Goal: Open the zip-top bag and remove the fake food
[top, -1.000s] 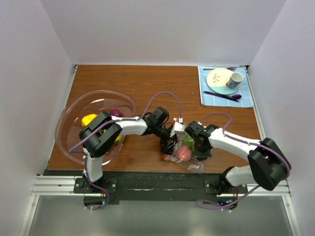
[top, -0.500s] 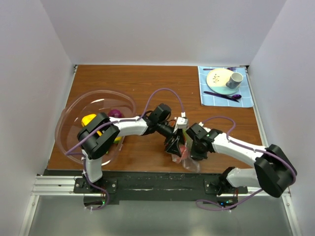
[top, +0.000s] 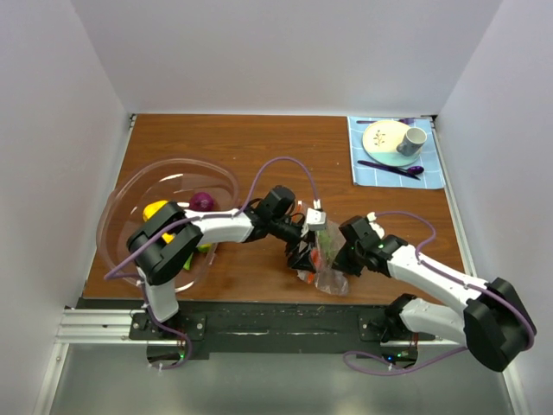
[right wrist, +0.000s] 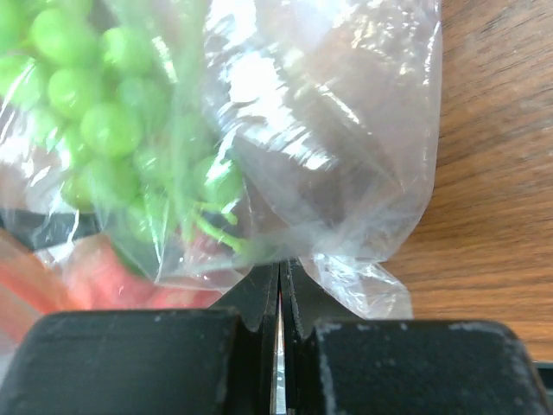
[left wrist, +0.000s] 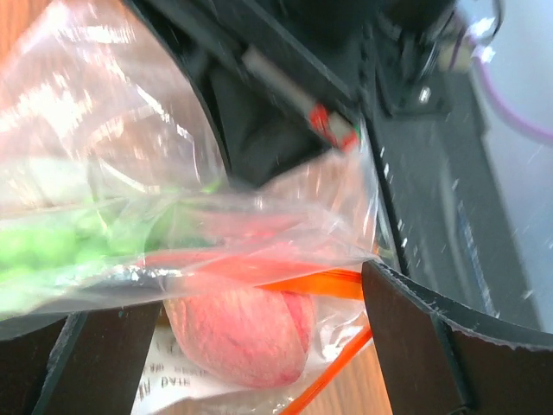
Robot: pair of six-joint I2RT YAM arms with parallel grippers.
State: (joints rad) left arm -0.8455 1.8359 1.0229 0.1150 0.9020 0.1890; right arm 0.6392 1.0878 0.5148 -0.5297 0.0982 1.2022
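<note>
The zip-top bag [top: 328,278] lies bunched near the table's front edge, between both grippers. In the left wrist view, the bag [left wrist: 173,173] holds a pink-red fruit [left wrist: 238,333] and green grapes [left wrist: 52,246], with its orange zip strip [left wrist: 320,281] and white label [left wrist: 181,380] showing. My left gripper [top: 304,252] is open, its fingers [left wrist: 415,346] wide apart either side of the bag. My right gripper [top: 333,258] is shut on a fold of the bag's plastic [right wrist: 346,259], with the green grapes [right wrist: 104,112] just above the pinch [right wrist: 278,272].
A large clear pinkish bowl [top: 130,186] at the left holds a yellow piece [top: 155,209], a purple one [top: 202,201] and a green one [top: 206,247]. A blue mat [top: 432,177] with a plate [top: 384,137], cup [top: 411,141] and spoon sits at the back right.
My right gripper has shifted slightly left and away from the front edge with the bag pinched. The bag has bunched up between the grippers. My left gripper has moved only a little.
</note>
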